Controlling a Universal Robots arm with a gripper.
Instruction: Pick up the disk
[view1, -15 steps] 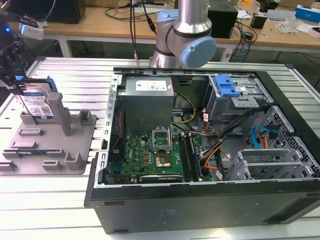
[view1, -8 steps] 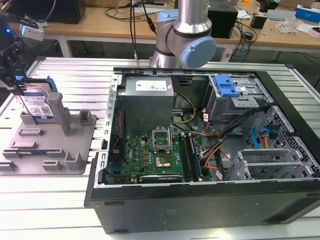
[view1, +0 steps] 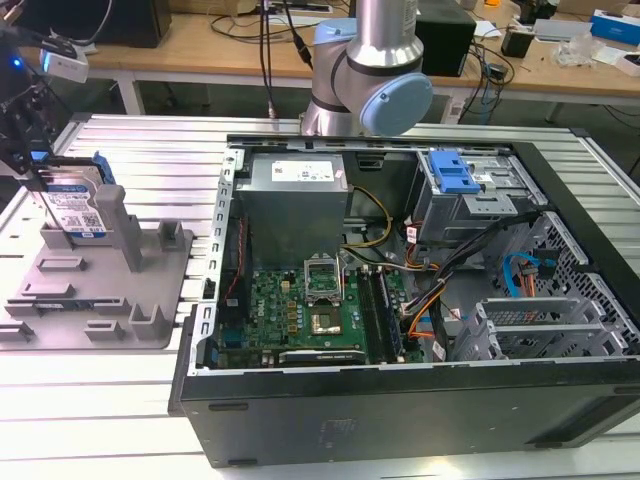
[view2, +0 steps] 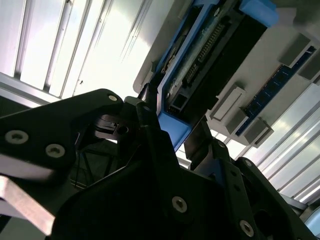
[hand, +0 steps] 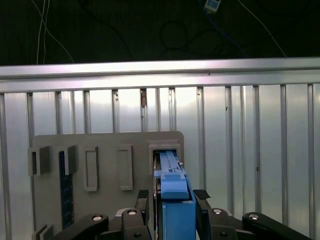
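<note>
exterior view: high over table (view1: 140, 150) | both wrist views: close (aimed down), share disk (hand: 175, 210), fixture plate (hand: 105, 145)

The end effector (hand: 172, 196) and one end of the disk (hand: 176, 215) are cut off by the picture's edge in the first wrist view. In the second wrist view an edge crops the disk's other end. In the exterior view blocks of the grey fixture (view1: 110, 300) hide the disk's lower edge, and the arm (view1: 385, 50) runs off the top
</note>
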